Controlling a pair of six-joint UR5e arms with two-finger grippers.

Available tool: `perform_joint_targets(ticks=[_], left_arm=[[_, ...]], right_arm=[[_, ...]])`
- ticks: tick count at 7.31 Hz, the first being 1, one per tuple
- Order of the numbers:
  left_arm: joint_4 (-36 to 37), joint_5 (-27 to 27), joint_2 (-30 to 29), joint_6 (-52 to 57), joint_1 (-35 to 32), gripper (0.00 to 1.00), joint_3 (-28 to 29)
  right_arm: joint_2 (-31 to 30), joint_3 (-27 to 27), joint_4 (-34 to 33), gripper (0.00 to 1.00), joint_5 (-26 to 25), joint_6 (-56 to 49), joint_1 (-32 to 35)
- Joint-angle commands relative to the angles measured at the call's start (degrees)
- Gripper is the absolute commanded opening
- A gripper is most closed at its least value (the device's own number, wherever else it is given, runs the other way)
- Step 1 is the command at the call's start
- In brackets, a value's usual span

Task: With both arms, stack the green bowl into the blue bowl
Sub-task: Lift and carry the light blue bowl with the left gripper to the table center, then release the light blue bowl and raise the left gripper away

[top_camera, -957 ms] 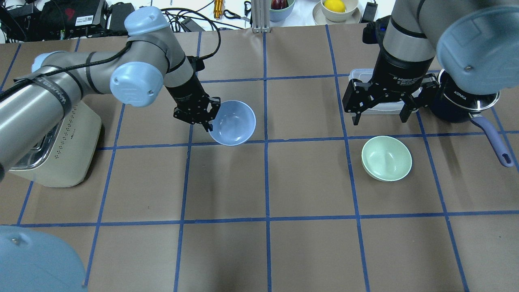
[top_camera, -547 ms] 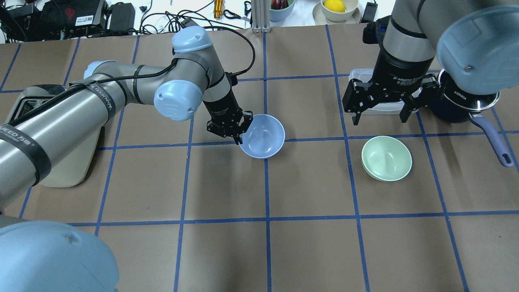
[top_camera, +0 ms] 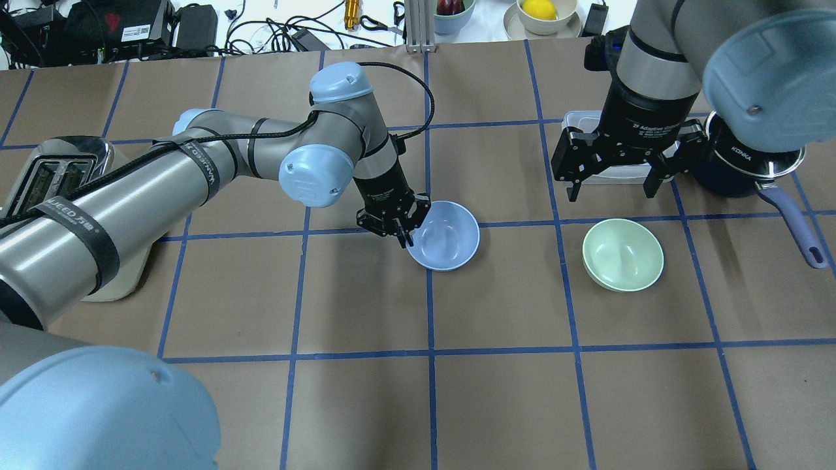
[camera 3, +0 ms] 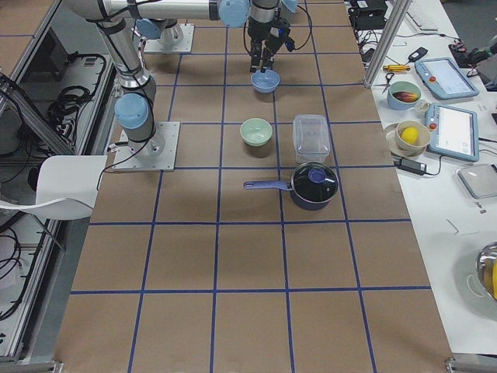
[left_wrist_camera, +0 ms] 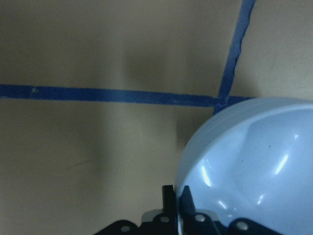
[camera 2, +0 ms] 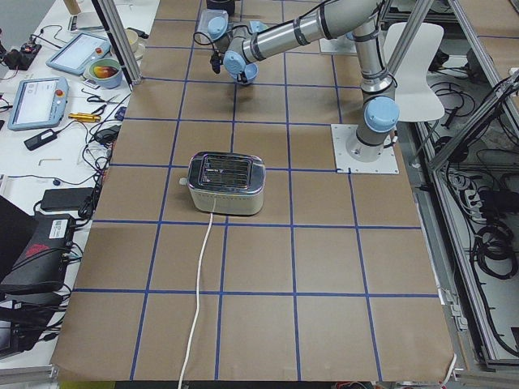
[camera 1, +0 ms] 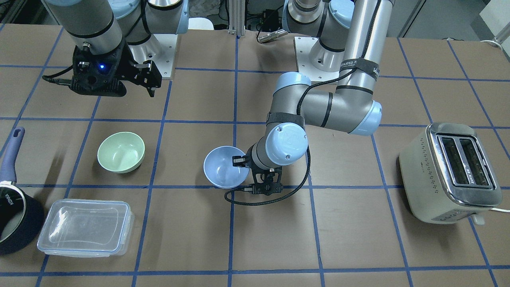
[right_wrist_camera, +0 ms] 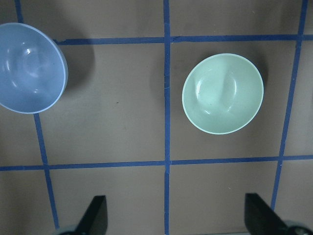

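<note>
Our left gripper (top_camera: 400, 230) is clamped on the left rim of the blue bowl (top_camera: 447, 236), which tilts near the table's middle. The green bowl (top_camera: 622, 254) rests on the table well to its right, roughly beneath the right gripper (top_camera: 612, 190), which hangs wide apart and is the nearer one.

toaster (camera 2: 226, 183) on the left, left arm (camera 2: 300, 30) outstretched

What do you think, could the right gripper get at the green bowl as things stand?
Probably yes. The right gripper hangs open just beyond the green bowl, with nothing between them. The bowl sits upright and alone, and the left gripper, holding the blue bowl, is off to the side.
</note>
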Motion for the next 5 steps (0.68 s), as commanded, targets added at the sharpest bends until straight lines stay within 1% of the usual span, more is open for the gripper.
perform_joint_targets(ticks=[1,2,3,4,5], left_arm=[[5.2,3.1,1.3,0.3,0.0,1.00,0.3],[4.7,6.8,3.3,0.4,0.7,1.00,0.8],[3.3,9.5,5.3,2.5,3.0,1.00,2.0],[-2.6,9.6,7.6,9.5,6.8,1.00,4.0],[-8.8,11.7,9.0,12.7,9.8,1.00,6.3]], right_arm=[[0.0,0.1,0.0,1.00,0.0,0.0,0.0],[0.2,0.2,0.1,1.00,-0.2,0.1,0.0],[2.2,0.1,-0.3,1.00,-0.2,0.5,0.0],[4.8,0.2,-1.6,1.00,-0.2,1.8,0.0],[7.0,0.3,-2.2,1.00,-2.7,1.9,0.0]])
